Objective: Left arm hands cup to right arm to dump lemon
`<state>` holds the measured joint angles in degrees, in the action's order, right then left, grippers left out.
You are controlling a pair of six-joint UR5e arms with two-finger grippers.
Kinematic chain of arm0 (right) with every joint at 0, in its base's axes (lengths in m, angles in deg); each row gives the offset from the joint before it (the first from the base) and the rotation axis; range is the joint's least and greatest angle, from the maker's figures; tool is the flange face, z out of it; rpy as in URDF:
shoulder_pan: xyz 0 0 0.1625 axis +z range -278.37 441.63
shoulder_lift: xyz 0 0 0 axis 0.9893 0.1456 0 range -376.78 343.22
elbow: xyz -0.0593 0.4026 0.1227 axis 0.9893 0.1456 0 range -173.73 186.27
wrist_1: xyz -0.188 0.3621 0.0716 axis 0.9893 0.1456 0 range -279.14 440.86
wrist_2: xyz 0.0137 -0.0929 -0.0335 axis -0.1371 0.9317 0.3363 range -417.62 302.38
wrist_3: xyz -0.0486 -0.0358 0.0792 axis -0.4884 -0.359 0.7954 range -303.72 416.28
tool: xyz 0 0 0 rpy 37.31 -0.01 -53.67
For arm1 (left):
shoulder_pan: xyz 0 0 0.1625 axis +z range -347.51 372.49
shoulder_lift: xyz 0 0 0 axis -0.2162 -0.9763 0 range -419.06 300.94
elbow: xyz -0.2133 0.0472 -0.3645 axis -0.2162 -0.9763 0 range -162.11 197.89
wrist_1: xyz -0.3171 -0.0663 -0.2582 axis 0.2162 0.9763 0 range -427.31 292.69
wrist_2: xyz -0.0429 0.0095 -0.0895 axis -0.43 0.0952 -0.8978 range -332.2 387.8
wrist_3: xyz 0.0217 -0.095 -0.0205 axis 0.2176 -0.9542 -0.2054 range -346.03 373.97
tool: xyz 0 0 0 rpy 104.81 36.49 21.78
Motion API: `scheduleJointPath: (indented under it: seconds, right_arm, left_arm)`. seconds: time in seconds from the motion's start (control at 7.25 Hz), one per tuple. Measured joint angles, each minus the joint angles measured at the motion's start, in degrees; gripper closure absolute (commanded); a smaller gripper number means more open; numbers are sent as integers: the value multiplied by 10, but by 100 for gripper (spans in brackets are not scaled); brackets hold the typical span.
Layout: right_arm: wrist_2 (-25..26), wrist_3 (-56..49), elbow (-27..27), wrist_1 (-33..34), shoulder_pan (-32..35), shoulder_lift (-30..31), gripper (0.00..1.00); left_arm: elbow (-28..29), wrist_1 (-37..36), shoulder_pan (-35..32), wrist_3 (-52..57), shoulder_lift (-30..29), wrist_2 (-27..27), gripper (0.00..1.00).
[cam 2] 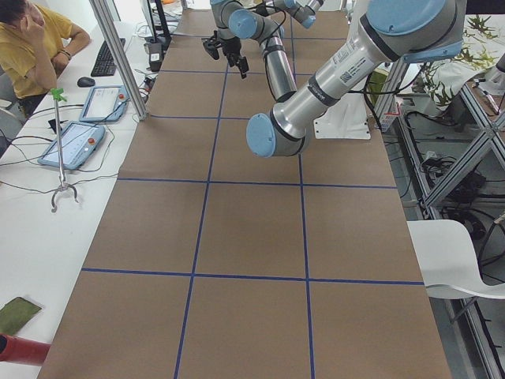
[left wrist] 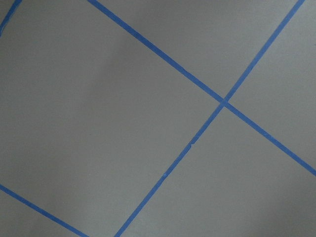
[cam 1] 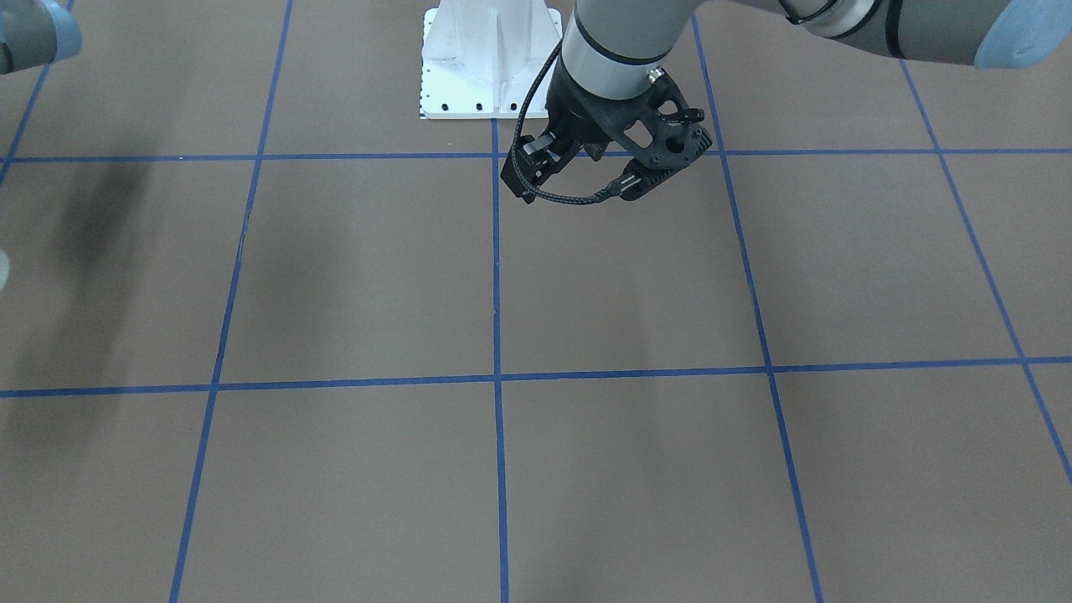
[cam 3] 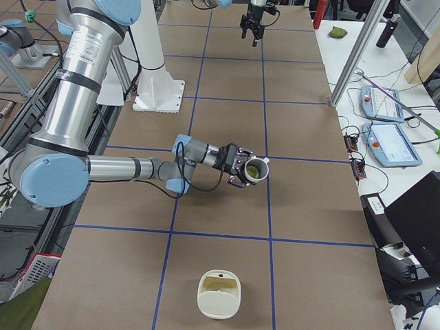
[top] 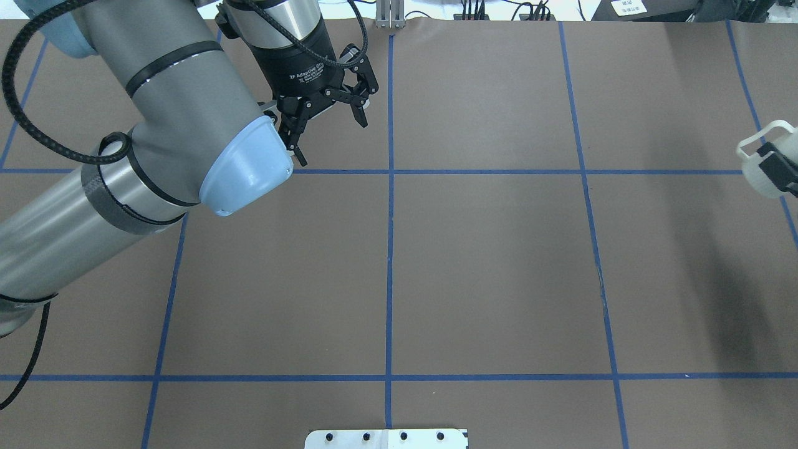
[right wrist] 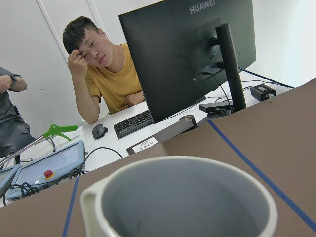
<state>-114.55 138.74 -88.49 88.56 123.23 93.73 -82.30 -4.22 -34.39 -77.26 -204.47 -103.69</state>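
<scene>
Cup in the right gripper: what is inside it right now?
The exterior right view shows the yellow-green lemon inside the cup, which the right gripper holds. The wrist view shows only grey inner wall; the near rim hides the bottom.

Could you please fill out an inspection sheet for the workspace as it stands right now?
Surface: brown table with a blue tape grid.
Job's things: cup held roughly upright, lemon inside it.
Clutter: cream container on the table near the robot's right end.
Grippers: left gripper open and empty; right gripper shut on the cup.
Cables: braided cable looped by the left gripper.
Surroundings: person seated behind a monitor.
</scene>
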Motion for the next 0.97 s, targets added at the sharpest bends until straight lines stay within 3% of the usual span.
scheduleJointPath:
  seconds: [0.28,0.55,0.97]
  right_arm:
    - [-108,0,109,-140,106,3,100]
    - [-218,4,138,-178,202,8,100]
    - [-279,99,178,-237,254,26,100]
  left_arm:
    - [0,-1,8,-3,0,11,0]
    - [-1,-1,15,-7,-2,14,0]
    - [-2,-1,18,-19,-2,17,0]
